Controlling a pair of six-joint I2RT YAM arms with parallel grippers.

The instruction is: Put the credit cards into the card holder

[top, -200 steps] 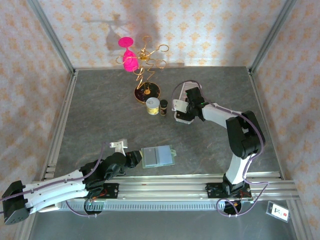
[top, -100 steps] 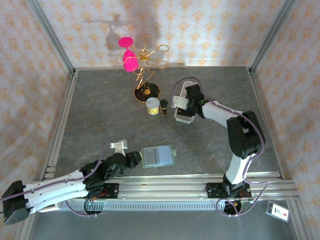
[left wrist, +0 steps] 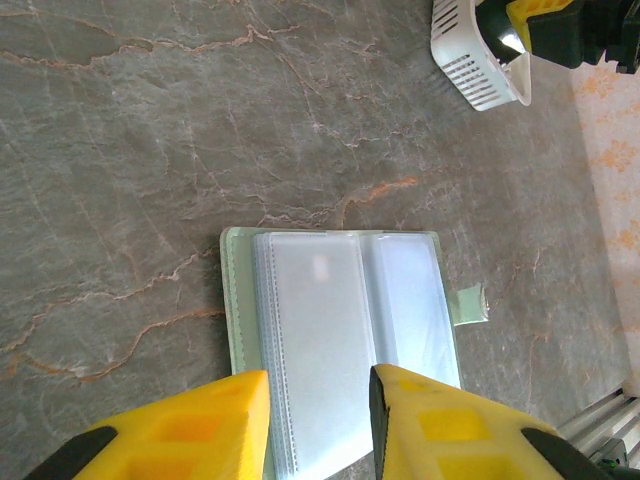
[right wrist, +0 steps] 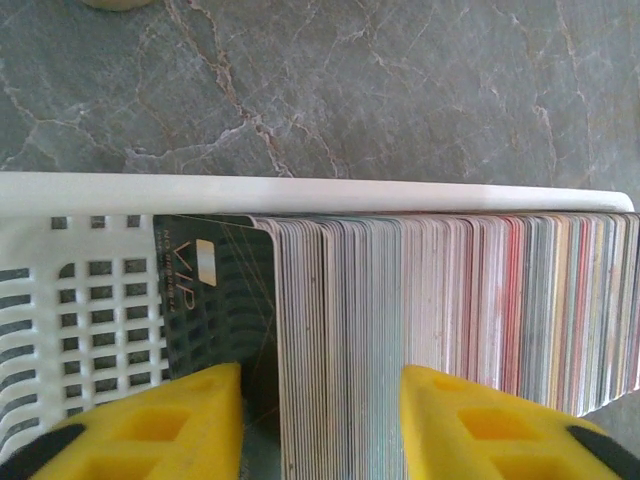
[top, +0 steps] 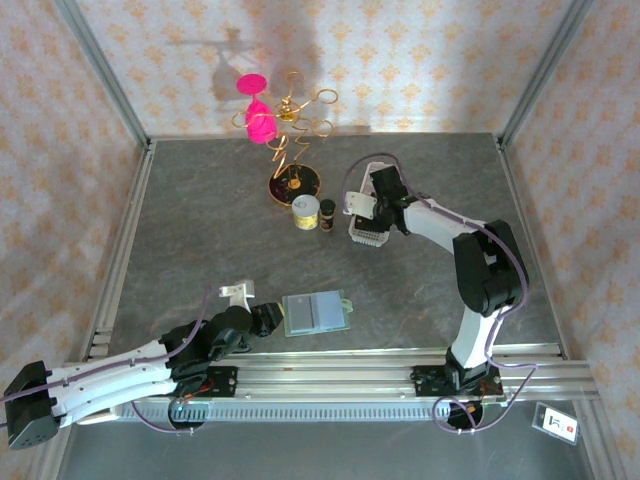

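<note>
The card holder [top: 316, 312] lies open and flat near the front of the table, sage green with pale blue-grey pockets [left wrist: 340, 330] and a snap tab [left wrist: 470, 304]. My left gripper [top: 272, 318] is at its near edge, its yellow fingers apart [left wrist: 318, 385] over one pocket and gripping nothing. The credit cards [right wrist: 440, 300] stand as a tightly packed row of edges in a white slotted basket [right wrist: 100, 290], with a dark VIP card [right wrist: 210, 290] at the left end. My right gripper [right wrist: 320, 385] reaches into that basket [top: 366, 238], its fingers closing round a thick wad of cards.
A gold wire stand [top: 290, 125] holding pink pieces rises at the back, with a pale tub [top: 306, 213] and a small dark jar [top: 327, 213] in front of it. A small white part [top: 238, 290] is fixed to the left arm's wrist. Metal frame rails border the table.
My right gripper has stayed over the basket and its fingers have narrowed round the cards. The left arm and the card holder have not moved.
</note>
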